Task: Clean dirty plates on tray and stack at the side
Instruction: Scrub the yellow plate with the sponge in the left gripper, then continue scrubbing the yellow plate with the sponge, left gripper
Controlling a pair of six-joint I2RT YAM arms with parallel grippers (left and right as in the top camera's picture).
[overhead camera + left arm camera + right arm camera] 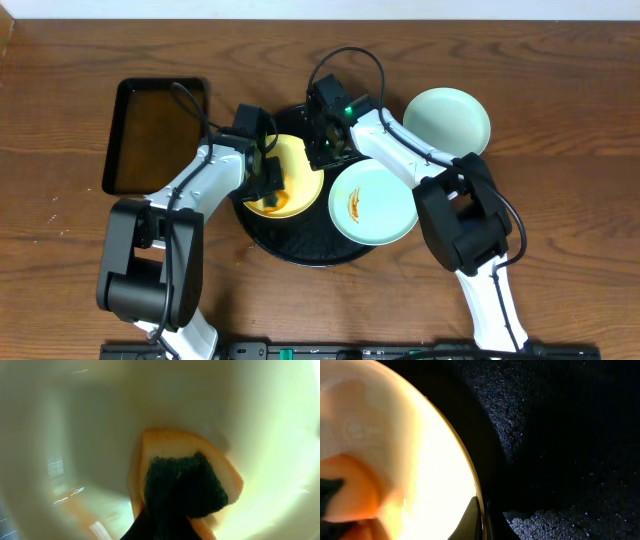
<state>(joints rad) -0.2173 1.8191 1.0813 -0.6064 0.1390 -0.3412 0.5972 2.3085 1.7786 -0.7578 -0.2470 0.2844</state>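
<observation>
Left wrist | my left gripper (272, 188) pinches orange foam sponge (186, 485) | right gripper (481, 517) pinches rim of pale-yellow round plate (395, 435) | hard scrubbing could tug it loose

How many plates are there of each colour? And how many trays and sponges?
Yellow plates: 1
Pale green plates: 2
Round black trays: 1
Rectangular black trays: 1
Sponges: 1
Total: 6
</observation>
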